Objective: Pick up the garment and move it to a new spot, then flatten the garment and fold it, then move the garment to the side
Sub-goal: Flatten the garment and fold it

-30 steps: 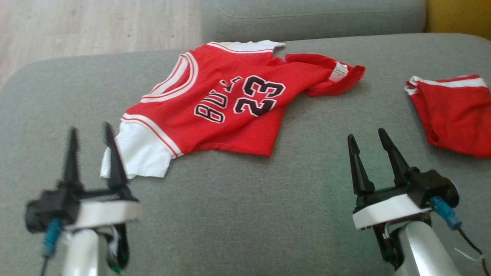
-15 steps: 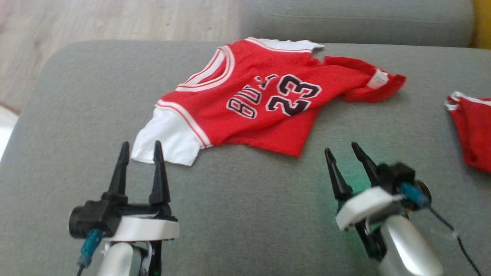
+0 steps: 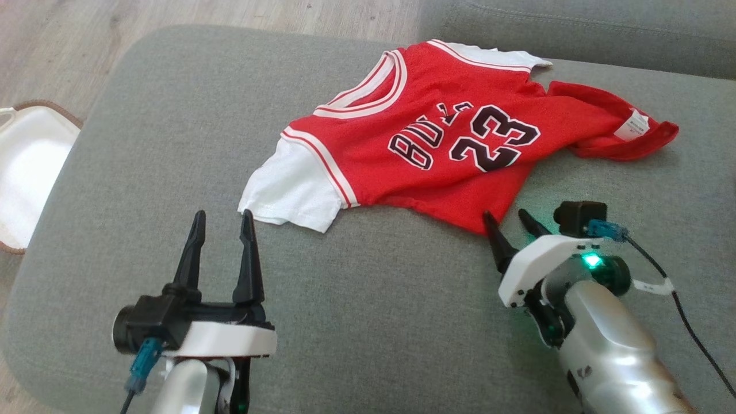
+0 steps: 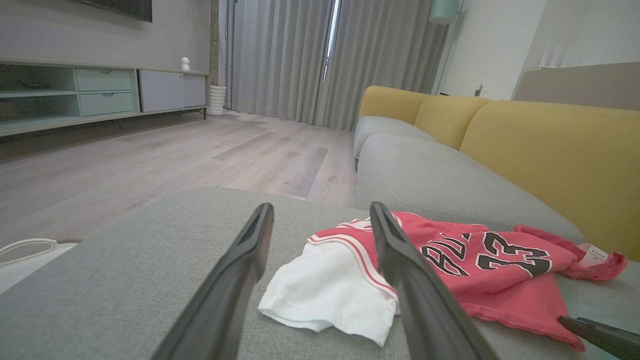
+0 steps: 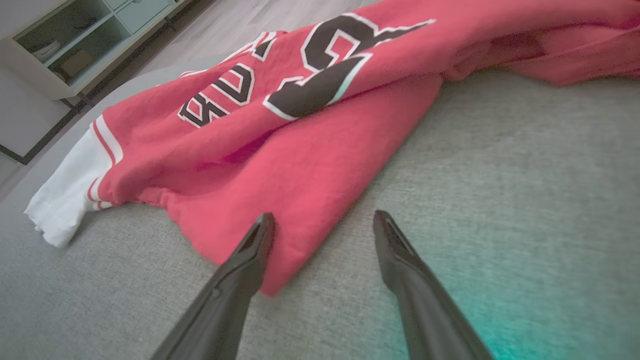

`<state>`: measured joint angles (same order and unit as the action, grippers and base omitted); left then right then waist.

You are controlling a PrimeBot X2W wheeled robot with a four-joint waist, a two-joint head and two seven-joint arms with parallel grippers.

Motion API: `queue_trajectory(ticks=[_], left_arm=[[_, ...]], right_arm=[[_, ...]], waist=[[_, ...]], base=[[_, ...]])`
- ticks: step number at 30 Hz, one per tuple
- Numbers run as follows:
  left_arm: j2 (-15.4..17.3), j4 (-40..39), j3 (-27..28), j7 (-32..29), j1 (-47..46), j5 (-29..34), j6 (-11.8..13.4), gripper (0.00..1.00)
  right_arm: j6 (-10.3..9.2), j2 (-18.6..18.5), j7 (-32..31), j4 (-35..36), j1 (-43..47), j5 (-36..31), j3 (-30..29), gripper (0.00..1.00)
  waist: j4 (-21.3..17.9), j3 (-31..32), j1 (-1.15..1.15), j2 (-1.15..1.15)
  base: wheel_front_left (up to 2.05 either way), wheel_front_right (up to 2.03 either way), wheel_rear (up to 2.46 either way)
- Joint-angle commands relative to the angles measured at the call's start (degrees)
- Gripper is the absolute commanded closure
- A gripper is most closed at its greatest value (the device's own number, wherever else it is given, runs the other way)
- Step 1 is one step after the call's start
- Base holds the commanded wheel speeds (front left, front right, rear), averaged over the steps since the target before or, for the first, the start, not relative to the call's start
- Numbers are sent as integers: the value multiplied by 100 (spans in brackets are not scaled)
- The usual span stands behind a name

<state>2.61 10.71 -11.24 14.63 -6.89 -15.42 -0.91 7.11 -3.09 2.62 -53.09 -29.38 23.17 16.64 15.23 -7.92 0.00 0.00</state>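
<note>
The garment point(image 3: 437, 144) is a red basketball jersey with white sleeves and the number 23, lying crumpled on the grey sofa cushion point(image 3: 144, 144). My left gripper point(image 3: 223, 218) stands open just short of the white sleeve point(image 3: 293, 192); through its wrist camera the sleeve point(image 4: 330, 285) lies between and beyond the fingers. My right gripper point(image 3: 510, 221) is open at the jersey's near red corner point(image 5: 280, 280), its left finger point(image 5: 250, 250) over the hem and its right finger above bare cushion point(image 5: 500, 175). Neither gripper holds anything.
A white bag or basket point(image 3: 26, 167) sits on the wooden floor point(image 3: 69, 46) left of the cushion. A second grey cushion point(image 3: 575, 29) lies behind the jersey. Yellow sofa backs point(image 4: 550, 150) rise to the right in the left wrist view.
The head camera has swung left and down, so the folded red item at the right has left the picture. The right gripper has moved left and down to the jersey's near corner; the left gripper has drawn back to the sleeve's edge.
</note>
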Motion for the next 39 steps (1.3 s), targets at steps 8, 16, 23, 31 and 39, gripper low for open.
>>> queue_trajectory(ticks=[8, 16, 23, 31, 39], left_arm=[[27, -173, 157, 37, -259, -53, 66, 0], [27, -209, 247, 37, -206, -27, 66, 0], [27, -272, 314, 37, -47, -48, 82, 0], [27, -318, 260, 37, 40, -101, 83, 0], [27, -249, 130, 37, -48, -157, 16, 0]], right_arm=[[37, 22, 554, -271, -555, 420, 695, 100], [37, 22, 1166, -556, -660, 231, 256, 100], [37, -28, 1234, -332, -367, -639, -893, 100], [37, -30, 1152, 784, 101, -2681, -2848, 100], [37, 19, 665, 1840, 104, -2965, -2062, 100]], waist=[[-172, -21, 0, 0], [-470, 147, 0, 0], [-827, 370, 0, 0], [-941, 458, 0, 0], [-612, 260, 0, 0]], base=[[0, 0, 0], [0, 0, 0], [0, 0, 0], [0, 0, 0], [0, 0, 0]])
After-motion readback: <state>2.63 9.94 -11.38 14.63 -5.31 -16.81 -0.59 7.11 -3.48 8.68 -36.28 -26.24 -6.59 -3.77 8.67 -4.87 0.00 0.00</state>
